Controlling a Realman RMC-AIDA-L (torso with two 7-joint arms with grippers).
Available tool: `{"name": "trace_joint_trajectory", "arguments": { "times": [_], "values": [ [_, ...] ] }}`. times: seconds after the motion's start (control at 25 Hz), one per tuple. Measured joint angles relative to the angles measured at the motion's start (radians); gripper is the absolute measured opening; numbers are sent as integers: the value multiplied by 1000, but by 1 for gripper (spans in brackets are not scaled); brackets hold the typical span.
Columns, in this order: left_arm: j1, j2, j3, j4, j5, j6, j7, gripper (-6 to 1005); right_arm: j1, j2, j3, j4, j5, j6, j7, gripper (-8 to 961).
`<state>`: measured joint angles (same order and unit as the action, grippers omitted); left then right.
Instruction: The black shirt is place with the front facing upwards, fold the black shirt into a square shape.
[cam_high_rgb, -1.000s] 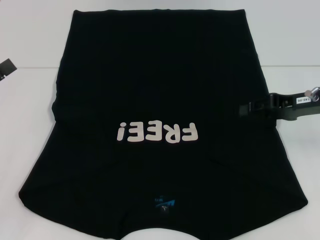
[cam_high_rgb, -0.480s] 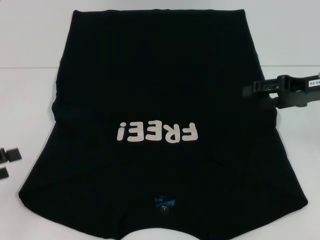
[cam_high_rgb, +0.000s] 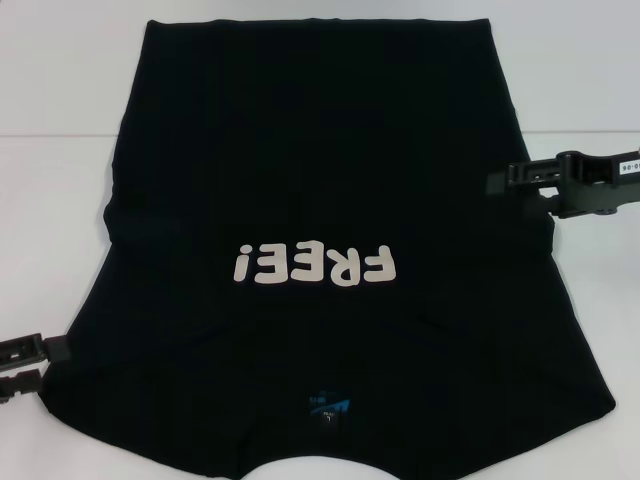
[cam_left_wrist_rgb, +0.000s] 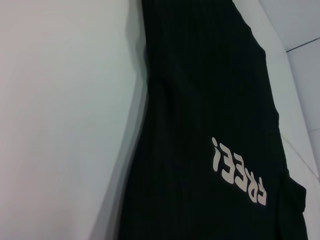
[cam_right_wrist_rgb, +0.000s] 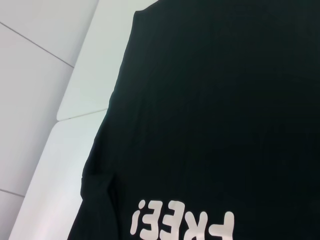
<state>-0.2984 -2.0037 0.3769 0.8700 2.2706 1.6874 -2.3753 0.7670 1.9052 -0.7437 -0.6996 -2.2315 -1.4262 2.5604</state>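
The black shirt (cam_high_rgb: 320, 250) lay spread flat on the white table (cam_high_rgb: 60, 200), front side up, with its cream "FREE!" lettering (cam_high_rgb: 312, 266) reading upside down from the head camera and the small blue neck label (cam_high_rgb: 328, 406) near the edge closest to the robot. The hem lay at the far side of the table, and the sleeves lay spread out to both sides at the near end. The left gripper (cam_high_rgb: 40, 362) sat low at the shirt's left edge, near the shoulder corner, its two fingers spread apart, one above the other, right at the cloth's border. The right gripper (cam_high_rgb: 495, 183) reached in from the right side and hovered at the shirt's right edge, about level with its middle; its fingers were spread apart. Both wrist cameras looked across the black cloth and its lettering.
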Motion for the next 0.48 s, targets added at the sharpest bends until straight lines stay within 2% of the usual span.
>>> {"name": "trace_joint_trajectory", "arguments": {
  "times": [0.48],
  "values": [
    [-14,-11,46,-3,45,-122,65,825,-12,-1,-1,4,-1,6,-3,885]
  ]
}}
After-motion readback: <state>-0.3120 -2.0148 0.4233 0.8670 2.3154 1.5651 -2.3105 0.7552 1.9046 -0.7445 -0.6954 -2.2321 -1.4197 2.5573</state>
